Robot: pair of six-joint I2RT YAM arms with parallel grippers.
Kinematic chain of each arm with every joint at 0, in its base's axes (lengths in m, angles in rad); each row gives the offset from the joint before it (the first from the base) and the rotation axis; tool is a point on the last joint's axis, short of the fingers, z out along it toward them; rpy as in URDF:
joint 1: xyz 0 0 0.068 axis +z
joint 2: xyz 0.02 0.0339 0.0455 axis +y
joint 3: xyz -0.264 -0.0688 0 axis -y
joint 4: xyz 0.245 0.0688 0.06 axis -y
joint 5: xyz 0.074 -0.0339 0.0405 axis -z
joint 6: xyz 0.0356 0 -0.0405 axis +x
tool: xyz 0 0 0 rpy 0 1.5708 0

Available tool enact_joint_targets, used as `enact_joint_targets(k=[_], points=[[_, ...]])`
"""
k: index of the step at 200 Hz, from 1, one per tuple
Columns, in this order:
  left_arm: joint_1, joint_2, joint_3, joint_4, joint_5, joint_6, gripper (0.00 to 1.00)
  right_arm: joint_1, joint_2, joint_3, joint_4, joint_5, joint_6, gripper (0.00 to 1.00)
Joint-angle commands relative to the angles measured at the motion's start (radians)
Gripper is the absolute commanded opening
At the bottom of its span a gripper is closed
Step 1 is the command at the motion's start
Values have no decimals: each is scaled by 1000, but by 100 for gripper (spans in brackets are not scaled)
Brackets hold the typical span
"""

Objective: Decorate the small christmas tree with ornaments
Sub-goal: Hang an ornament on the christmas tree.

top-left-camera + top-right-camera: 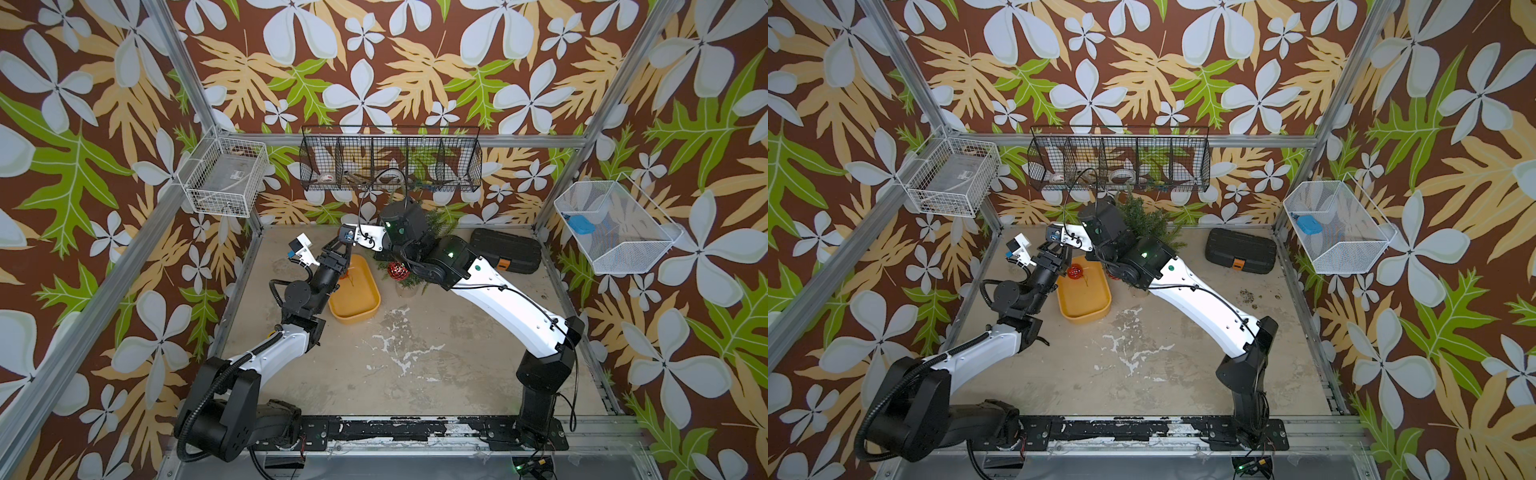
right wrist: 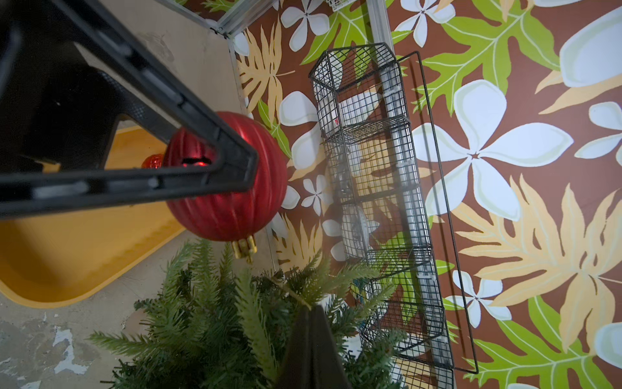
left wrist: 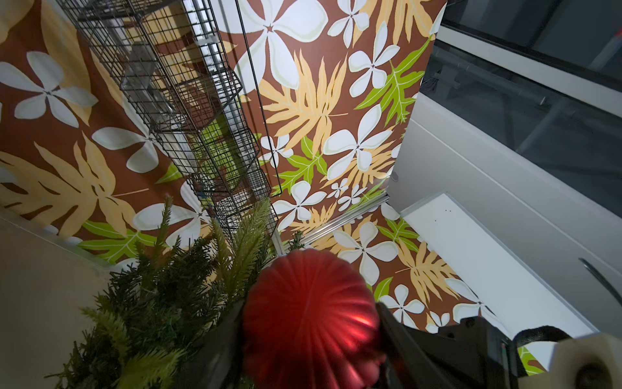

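- The left gripper (image 3: pixel 309 313) clamps the ribbed bauble (image 3: pixel 304 279), one jaw on each side of the ball, and holds it off the table.
- In the right wrist view the bauble's gold cap (image 2: pixel 244 249) points at the tree (image 2: pixel 202 303), just beside its top sprigs. No contact shows.
- The right gripper (image 2: pixel 310 311) is clenched tight at the treetop. A thin gold strand (image 2: pixel 289 292) runs towards its tips, but whether it is pinched there cannot be told.
- The tray (image 1: pixel 1084 318) sits on the table near the left gripper, with one lattice bauble (image 1: pixel 1074 272) lying in it.
- Another, the hung bauble (image 1: pixel 398 270), shows low on the tree's near side in a top view, among the branches.
- A black case (image 1: pixel 507 251) lies well apart, near the back wall on the right arm's side.
- The step in hand appears to be hanging the second of three ornaments. The ball is up at the tree, but its loop is not yet over a branch.
- The next move likely calls for slipping the loop over a sprig stiff enough to carry the ball.
- The left jaws should let go only once the string bears the weight. Released early, the ball may roll off the needles onto the table.
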Motion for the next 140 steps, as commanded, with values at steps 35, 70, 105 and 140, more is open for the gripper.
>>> enact_joint_targets(k=[35,70,105,140], points=[[-4,67,-15,208,13,-188,34,31,-1,-18,69,140,-113,0],[-12,6,-45,173,-38,-183,34,64,4,-20,97,196,-171,0],[-44,2,-77,193,-90,-241,34,90,23,-10,103,237,-211,0],[-71,23,-106,214,-144,-322,34,99,36,-9,94,262,-232,0]])
